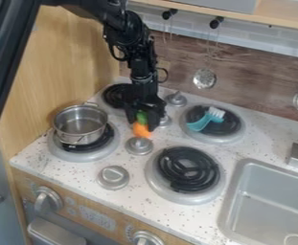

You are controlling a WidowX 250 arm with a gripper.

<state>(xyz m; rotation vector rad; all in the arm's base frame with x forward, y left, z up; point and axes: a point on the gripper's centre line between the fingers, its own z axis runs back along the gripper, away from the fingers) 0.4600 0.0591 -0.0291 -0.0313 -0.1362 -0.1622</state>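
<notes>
Gripper (pixel 143 121) around green-topped orange toy (pixel 141 130)

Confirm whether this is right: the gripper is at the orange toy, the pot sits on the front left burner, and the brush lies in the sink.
The brush lies on the back right burner, not in the sink, as the camera view shows. The gripper, toy and pot are as stated.

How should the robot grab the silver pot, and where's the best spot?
I'd pinch the pot by its thin rim, on the side nearest the claw, coming straight down from above. The pot stands upright and its top is open, so half the claw could go inside and half outside.
</notes>
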